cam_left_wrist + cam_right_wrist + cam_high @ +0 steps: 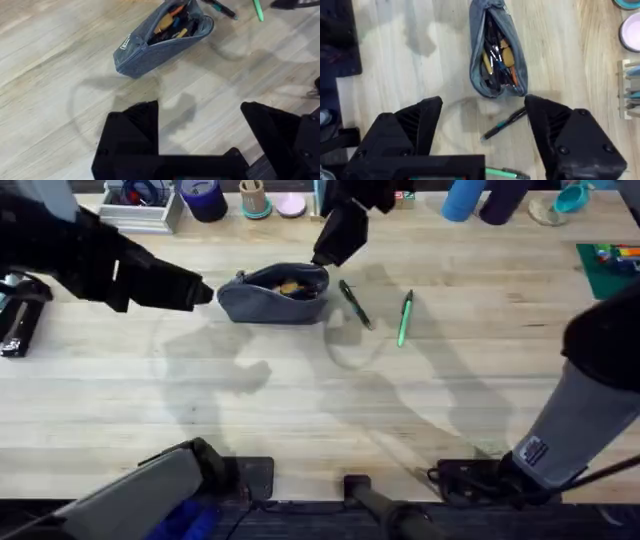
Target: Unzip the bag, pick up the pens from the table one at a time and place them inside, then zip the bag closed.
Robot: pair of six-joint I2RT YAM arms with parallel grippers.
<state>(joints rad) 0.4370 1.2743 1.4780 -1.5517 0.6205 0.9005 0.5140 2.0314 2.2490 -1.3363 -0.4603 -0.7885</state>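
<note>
I work at a desk-like bench in an office or lab. The pale plank table (300, 400) carries stationery along its far edge: a white organiser tray (140, 210), a dark-blue cup (204, 198), a pencil holder (253, 197), and a green cutting mat (606, 268).

The bag (496, 50) looks like soft, matt blue-grey cloth. The table (300, 400) is pale wood with visible grain and a smooth, low-sheen finish. Both pens (354, 304) look like smooth plastic; both hands' fingers (560, 135) like matt black plastic.
</note>
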